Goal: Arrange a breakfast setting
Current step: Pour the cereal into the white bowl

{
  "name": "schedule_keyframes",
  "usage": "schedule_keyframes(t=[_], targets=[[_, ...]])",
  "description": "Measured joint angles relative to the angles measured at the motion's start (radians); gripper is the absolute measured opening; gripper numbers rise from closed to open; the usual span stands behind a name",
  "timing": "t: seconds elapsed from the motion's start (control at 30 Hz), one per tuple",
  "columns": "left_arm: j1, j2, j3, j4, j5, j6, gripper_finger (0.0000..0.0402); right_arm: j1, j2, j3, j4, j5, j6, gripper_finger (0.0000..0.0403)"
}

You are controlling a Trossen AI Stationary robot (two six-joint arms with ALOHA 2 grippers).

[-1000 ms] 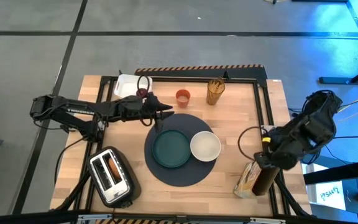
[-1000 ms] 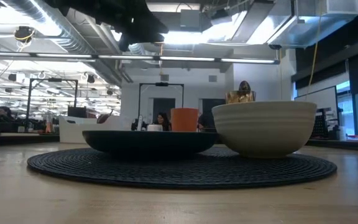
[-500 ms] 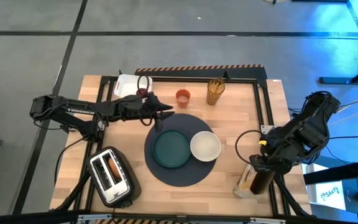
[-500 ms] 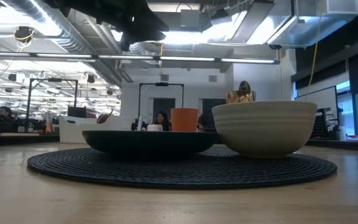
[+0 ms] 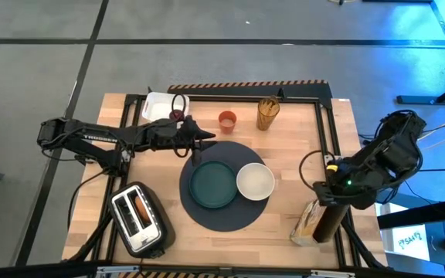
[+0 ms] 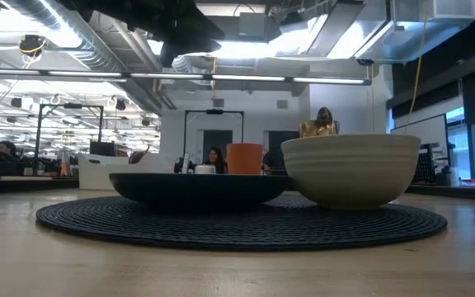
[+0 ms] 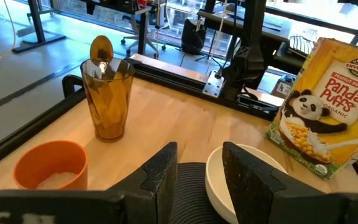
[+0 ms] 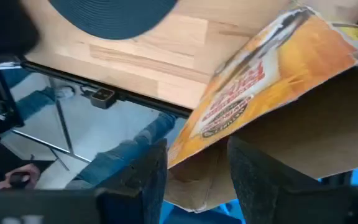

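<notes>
A teal plate (image 5: 212,184) and a white bowl (image 5: 255,181) sit side by side on the round dark-grey mat (image 5: 230,215). The small orange cup (image 5: 227,120) stands on the table beyond the mat. The wooden spoon (image 7: 100,50) stands in an amber glass (image 5: 267,113). The dark red fruit (image 5: 176,116) lies beside a white tray (image 5: 157,105). My left gripper (image 7: 199,165) is open and empty, above the mat's far left edge, pointing toward the bowl. My right gripper (image 8: 197,180) is open above a cereal box (image 5: 306,224) at the near right corner.
A toaster (image 5: 139,218) with a brown piece in one slot stands at the near left. A black frame rail (image 5: 332,147) runs along the table's right side and far edge. Bare wood lies between the mat and the cereal box. People sit in the room behind.
My right arm has stayed over the cereal box, turning a little. The box stands where it was.
</notes>
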Motion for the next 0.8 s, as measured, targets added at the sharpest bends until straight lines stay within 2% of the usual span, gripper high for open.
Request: schedule_keyframes(t=[0.23, 0.5, 0.67, 0.8], targets=[[-0.009, 0.000, 0.000, -0.013, -0.001, 0.000, 0.0124, 0.000, 0.008, -0.053, -0.011, -0.127, 0.043, 0.0156], [-0.011, 0.000, 0.000, -0.017, 0.000, 0.003, 0.0124, 0.000, 0.007, -0.090, 0.043, -0.080, 0.042, 0.0156], [-0.012, 0.000, 0.000, -0.017, 0.000, 0.024, 0.0124, 0.000, 0.006, -0.090, 0.076, -0.089, 0.043, 0.0156], [-0.012, 0.000, 0.000, -0.016, 0.000, 0.026, 0.0124, -0.003, 0.015, -0.090, 0.020, -0.070, 0.040, 0.0156]])
